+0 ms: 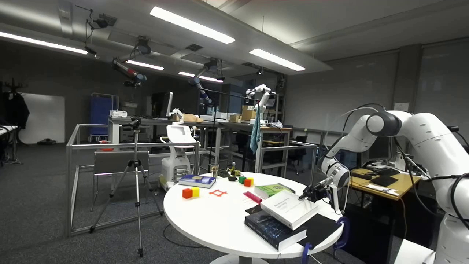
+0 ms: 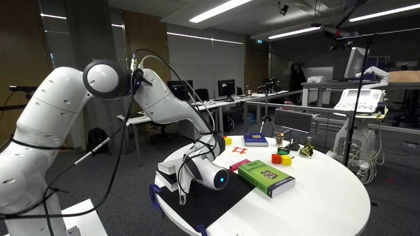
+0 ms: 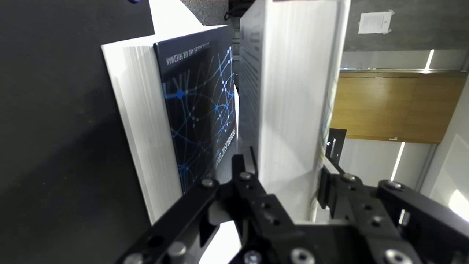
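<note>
The black gripper (image 3: 287,168) was clamped on the thick white book (image 3: 293,106) above the dark book (image 3: 187,113), the grasp apparently complete, the release not yet made.

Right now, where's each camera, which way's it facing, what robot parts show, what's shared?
Exterior view: beside the round table, above its top, facing the hanging teal cloth; arm at picture right, gripper on the white book.
Exterior view: close to the arm, facing the green book, monitors beyond; arm fills picture left, jaws hidden.
Wrist view: mounted at the arm's end, facing along the fingers clamped on the white book; dark book pictured left of it.
Shared by both exterior views: table, arm, white book, green book.
</note>
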